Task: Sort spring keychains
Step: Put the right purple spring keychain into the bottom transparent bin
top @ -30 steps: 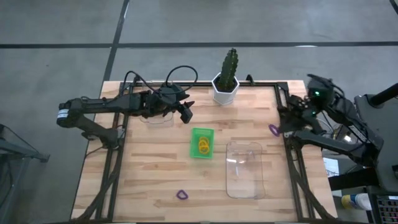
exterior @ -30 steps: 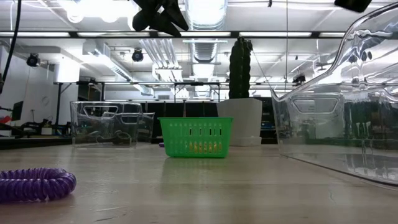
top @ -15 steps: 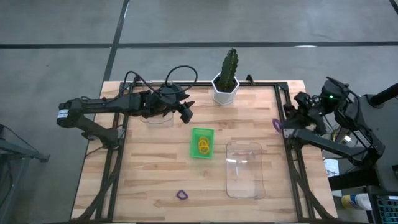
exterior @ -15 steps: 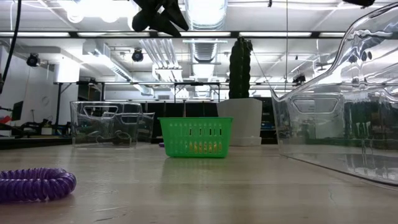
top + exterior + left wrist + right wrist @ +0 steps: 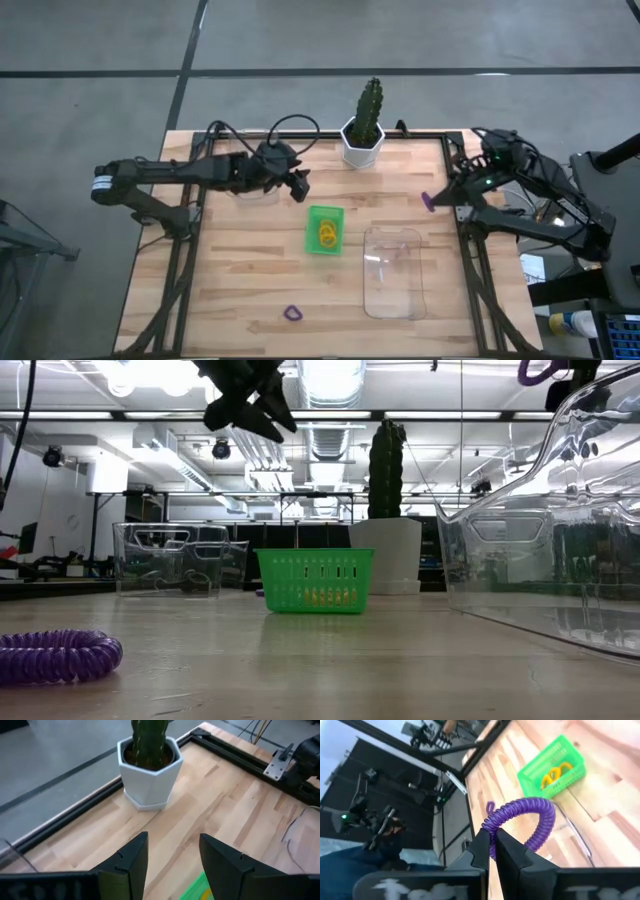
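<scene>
My right gripper (image 5: 436, 197) hangs above the table's right edge, shut on a purple spring keychain (image 5: 428, 201), which also shows high in the low view (image 5: 533, 371). A second purple keychain (image 5: 292, 313) lies flat near the near edge (image 5: 55, 655). Yellow keychains (image 5: 326, 234) lie in the small green tray (image 5: 324, 213). My left gripper (image 5: 300, 186) is open and empty, held in the air (image 5: 245, 398) between the far clear tray (image 5: 255, 190) and the green tray. No black keychains show. My right gripper pinches the purple keychain between its two shut fingers (image 5: 481, 851) at one spot of the coil (image 5: 491, 824). The rest of the loop (image 5: 542, 822) sticks out beyond the fingertips. The keychain is lifted clear of the table.
A cactus in a white pot (image 5: 363, 128) stands at the far edge. A large clear tray (image 5: 392, 270) lies right of the green tray, toward the near side (image 5: 545, 530). A black frame (image 5: 465, 240) runs along the table's sides.
My right gripper, still shut on the purple keychain, has swung from over the right frame a little toward the table's left, and the keychain now shows at the top of the low view. My left gripper has shifted slightly and stays open.
</scene>
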You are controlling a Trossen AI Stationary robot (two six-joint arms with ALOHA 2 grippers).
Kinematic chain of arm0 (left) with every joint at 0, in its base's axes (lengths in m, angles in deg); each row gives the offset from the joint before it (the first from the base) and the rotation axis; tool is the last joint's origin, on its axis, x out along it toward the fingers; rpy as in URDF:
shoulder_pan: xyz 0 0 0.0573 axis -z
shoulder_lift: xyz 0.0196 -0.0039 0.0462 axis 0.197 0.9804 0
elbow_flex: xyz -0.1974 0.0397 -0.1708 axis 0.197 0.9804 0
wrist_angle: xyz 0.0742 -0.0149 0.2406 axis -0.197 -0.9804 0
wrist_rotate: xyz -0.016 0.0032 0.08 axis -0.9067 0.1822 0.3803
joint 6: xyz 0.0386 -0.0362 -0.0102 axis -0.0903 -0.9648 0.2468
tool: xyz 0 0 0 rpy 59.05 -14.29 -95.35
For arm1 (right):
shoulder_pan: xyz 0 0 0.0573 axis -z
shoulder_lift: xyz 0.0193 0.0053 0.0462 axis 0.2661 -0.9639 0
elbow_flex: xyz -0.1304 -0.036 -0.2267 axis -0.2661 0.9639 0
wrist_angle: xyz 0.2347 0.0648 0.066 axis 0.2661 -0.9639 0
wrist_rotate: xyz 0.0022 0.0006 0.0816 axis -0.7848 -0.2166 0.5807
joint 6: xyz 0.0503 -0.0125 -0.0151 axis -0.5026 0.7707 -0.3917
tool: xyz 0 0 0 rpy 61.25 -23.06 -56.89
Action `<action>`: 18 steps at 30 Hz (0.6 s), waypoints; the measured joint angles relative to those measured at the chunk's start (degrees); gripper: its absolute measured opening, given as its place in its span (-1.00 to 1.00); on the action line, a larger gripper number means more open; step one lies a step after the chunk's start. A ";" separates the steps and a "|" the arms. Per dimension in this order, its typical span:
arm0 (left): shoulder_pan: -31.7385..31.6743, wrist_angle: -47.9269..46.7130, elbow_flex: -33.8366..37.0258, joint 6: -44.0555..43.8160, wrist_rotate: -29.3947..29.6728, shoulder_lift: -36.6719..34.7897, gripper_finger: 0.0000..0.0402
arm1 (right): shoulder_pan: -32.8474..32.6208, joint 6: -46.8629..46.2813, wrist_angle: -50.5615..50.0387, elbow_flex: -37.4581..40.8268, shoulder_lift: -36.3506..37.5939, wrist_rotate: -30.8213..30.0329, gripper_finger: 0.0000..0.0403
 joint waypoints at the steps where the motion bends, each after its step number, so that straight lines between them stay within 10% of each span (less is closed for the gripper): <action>1: 0.00 -0.01 0.43 -0.44 0.00 0.00 -0.16 | -0.70 0.02 0.15 0.00 -0.81 -0.02 -0.94; 18: 0.00 0.01 3.65 -4.64 -0.31 0.00 -0.16 | -31.73 5.03 5.19 -0.01 -19.87 -19.52 -0.94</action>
